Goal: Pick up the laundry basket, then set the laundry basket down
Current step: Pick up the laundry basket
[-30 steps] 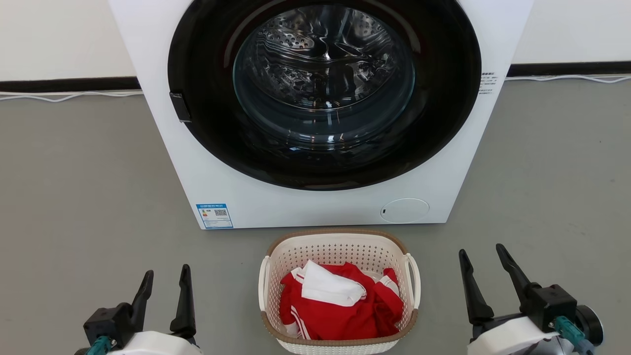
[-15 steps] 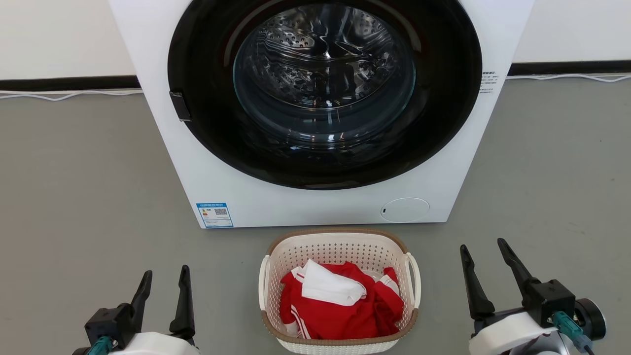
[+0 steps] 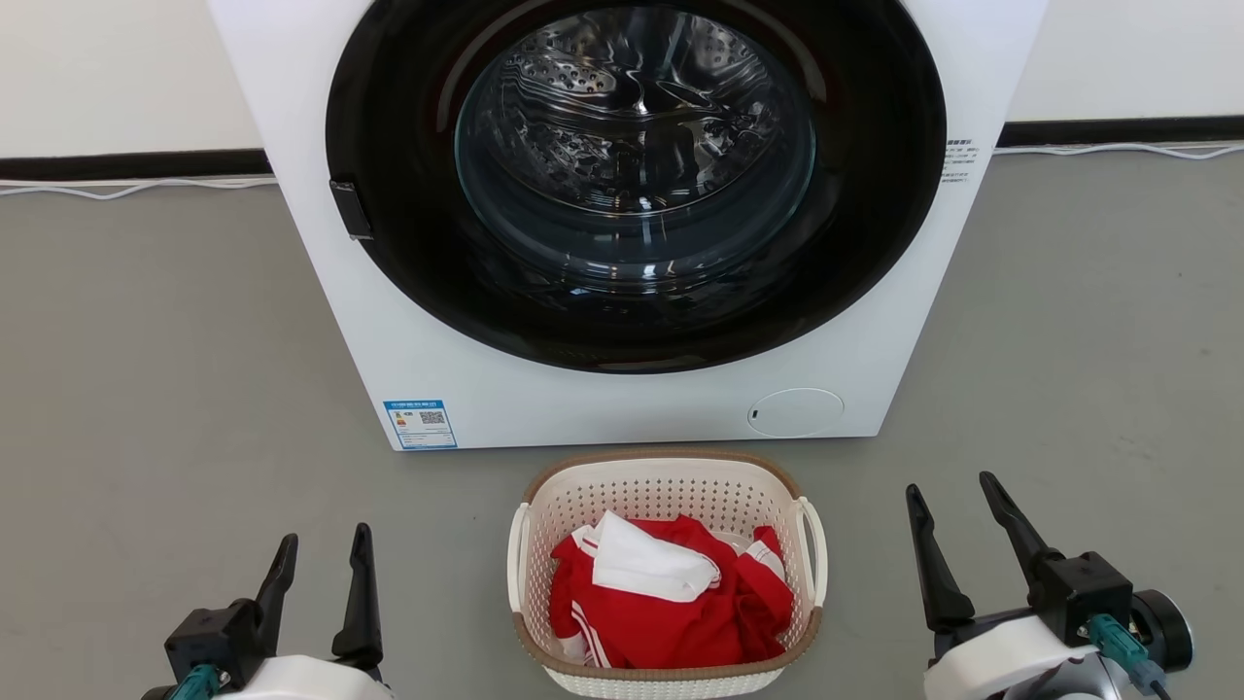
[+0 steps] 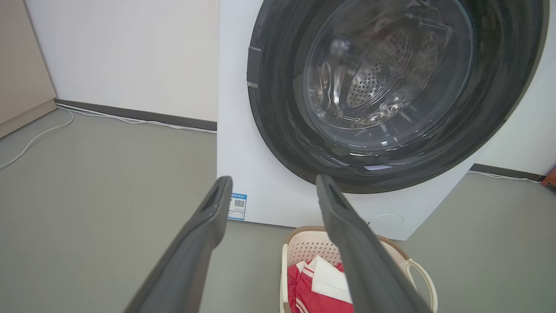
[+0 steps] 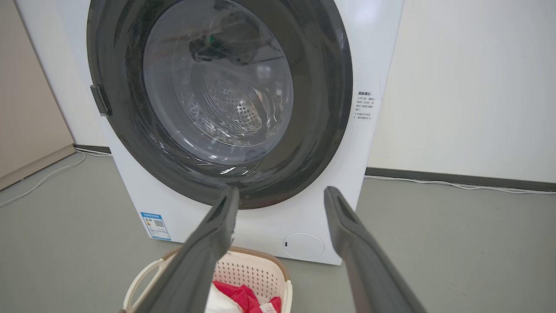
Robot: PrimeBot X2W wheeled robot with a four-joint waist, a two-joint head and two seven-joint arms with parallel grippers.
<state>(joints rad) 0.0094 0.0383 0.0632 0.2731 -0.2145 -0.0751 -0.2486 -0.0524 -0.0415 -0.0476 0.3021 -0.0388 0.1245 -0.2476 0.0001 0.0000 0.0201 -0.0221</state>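
The laundry basket [image 3: 663, 498] sits on the grey floor [image 3: 146, 389], just in front of the washing machine [image 3: 622, 413] and midway between the robot's two arms. Nothing is touching it, so I'd say the job has not really begun: both the lift and the setting down are left to do. The left gripper [image 3: 326, 535] hangs to the left of the basket and the right gripper [image 3: 950, 483] to the right, each well clear of the white loop handles [image 3: 819, 554], each with its dark fingers [image 3: 361, 598] spread apart and empty. A crumpled red garment [image 3: 680, 622] with a white cloth [image 3: 641, 569] on top covers the basket's bottom, so I cannot say what else lies in there. From the head, the arms behind the grippers are cut off at the bottom. From each wrist, a finger crosses part of the basket. The machine's top is out of view, and the print on its blue label [image 3: 421, 424] is too small to read.
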